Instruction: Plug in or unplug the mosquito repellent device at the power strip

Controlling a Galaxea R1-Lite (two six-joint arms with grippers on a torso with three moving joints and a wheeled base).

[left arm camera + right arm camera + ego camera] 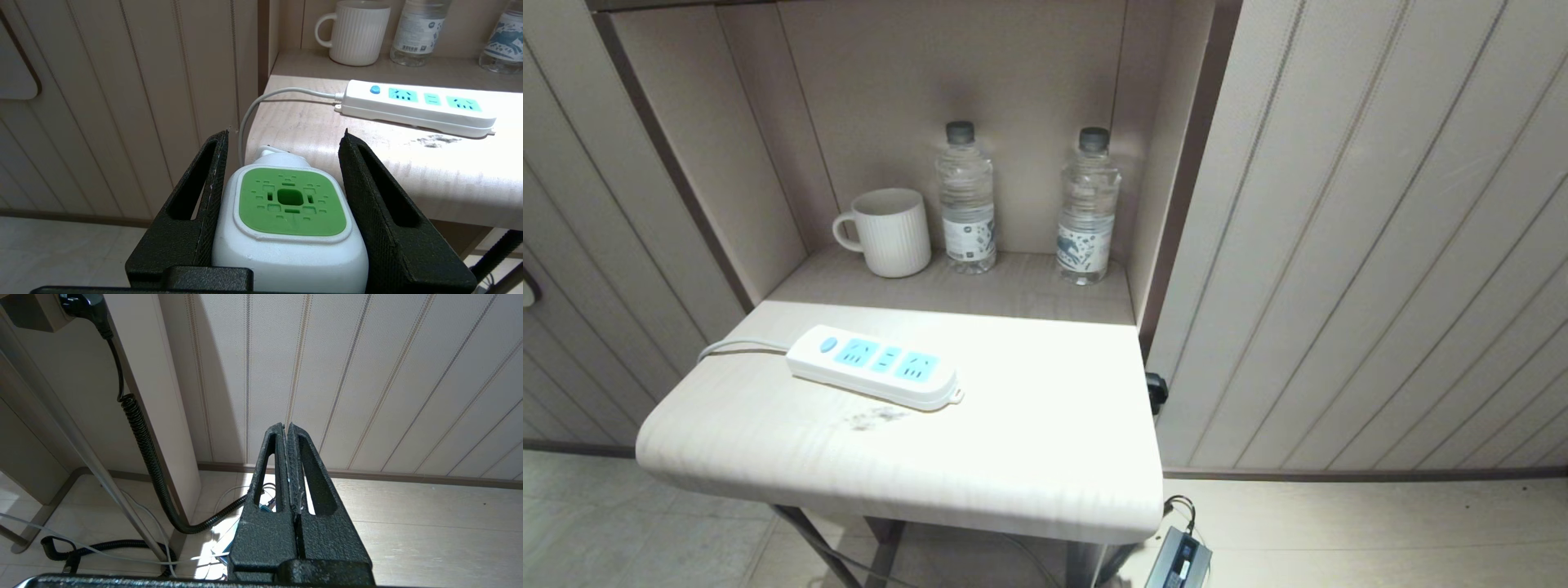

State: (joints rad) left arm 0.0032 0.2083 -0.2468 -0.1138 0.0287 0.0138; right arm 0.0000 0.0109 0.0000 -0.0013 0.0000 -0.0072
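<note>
Between the left tool's (286, 134) fingers (212, 179) the mosquito repellent device (290, 220) is grasped, held off the worktop (408, 171) edge; ahead of it the power strip (416, 107) lies flat. Right tool (287, 430) is clenched empty, pointed at the floor.

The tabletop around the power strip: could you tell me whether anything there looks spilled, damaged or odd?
Yes: a dark smudge marks the table just in front of the power strip, like a scuff or stain. The strip lies slightly askew, sockets empty.

Head view above power strip (872, 367), left wrist nearer, right wrist perhaps floorward
</note>
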